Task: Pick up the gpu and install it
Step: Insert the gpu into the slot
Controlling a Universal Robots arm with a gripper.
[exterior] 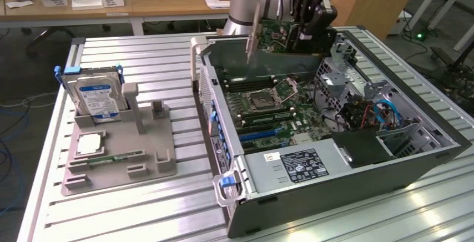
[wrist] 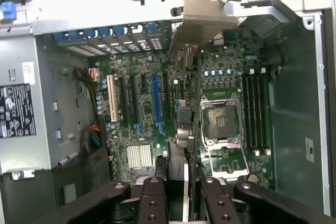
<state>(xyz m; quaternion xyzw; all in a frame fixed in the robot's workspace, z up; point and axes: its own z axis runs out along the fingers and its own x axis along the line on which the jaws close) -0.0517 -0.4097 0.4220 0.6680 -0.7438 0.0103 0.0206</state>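
- Exterior view: the gripper (exterior: 307, 17), fingers clamped on the graphics card (exterior: 276, 35), holds it upright over the twelve o'clock end of the open computer case (exterior: 333, 203).
- The card hangs directly under the gripper, edge down, well apart from the motherboard (exterior: 296, 111).
- Wrist view: its long axis runs parallel to the blue slot (wrist: 156, 95) and lies just beside it, with the metal bracket (wrist: 202, 17) pointing at the case's rear wall.

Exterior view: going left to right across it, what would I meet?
hard drive, standing in the grey fixture → gpu, held by the pincer above the open computer case → blue cables inside that case.
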